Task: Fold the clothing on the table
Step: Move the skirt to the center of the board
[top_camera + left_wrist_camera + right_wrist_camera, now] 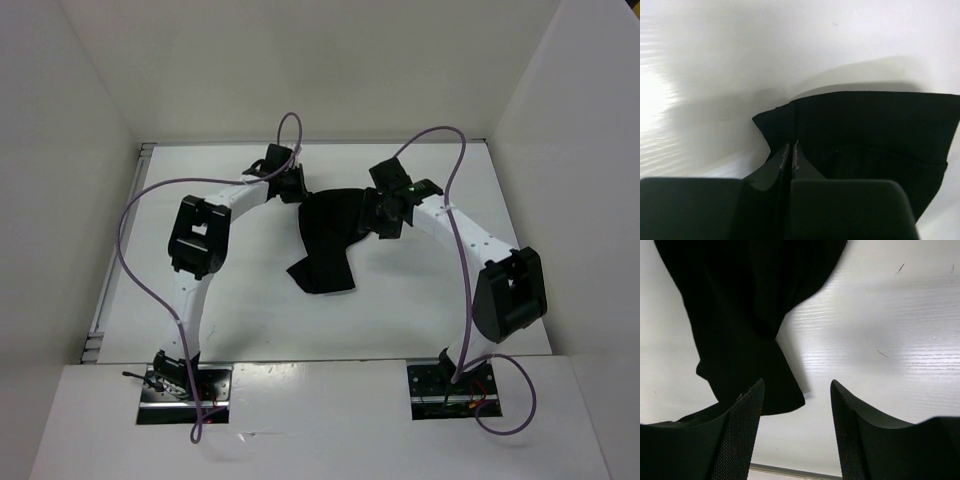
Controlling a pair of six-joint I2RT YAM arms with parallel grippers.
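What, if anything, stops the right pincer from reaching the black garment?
Probably nothing, so yes: the open right pincer hangs close above the black garment, and nothing else lies between them.

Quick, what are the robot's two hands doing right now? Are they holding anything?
Left gripper: closed, pinching the edge of the clothing.
Right gripper: open, holding nothing.

1 garment, 1 table, 2 arms, 2 cables; L end effector + R end effector.
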